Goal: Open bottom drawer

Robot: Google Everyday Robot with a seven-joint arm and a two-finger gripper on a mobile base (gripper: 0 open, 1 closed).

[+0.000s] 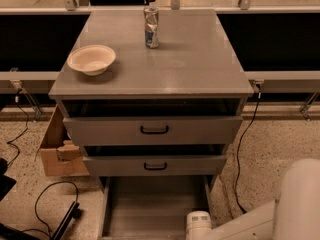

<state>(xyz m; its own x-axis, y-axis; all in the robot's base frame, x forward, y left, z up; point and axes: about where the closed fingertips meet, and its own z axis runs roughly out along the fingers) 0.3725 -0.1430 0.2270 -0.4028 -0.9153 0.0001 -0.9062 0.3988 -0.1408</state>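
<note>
Bottom drawer (154, 205) out; gripper out of view

Dim, warm indoor light from overhead. Soft sheen on the cabinet top (190, 59); small shadow under the bowl (91, 59). Just beyond the gripper, which is out of frame below the white arm (199, 225), the bottom drawer (150, 204) lies shaded.

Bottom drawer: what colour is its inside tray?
Plain grey, best in the camera view. The gripper is out of view, below the picture's lower edge.
</note>
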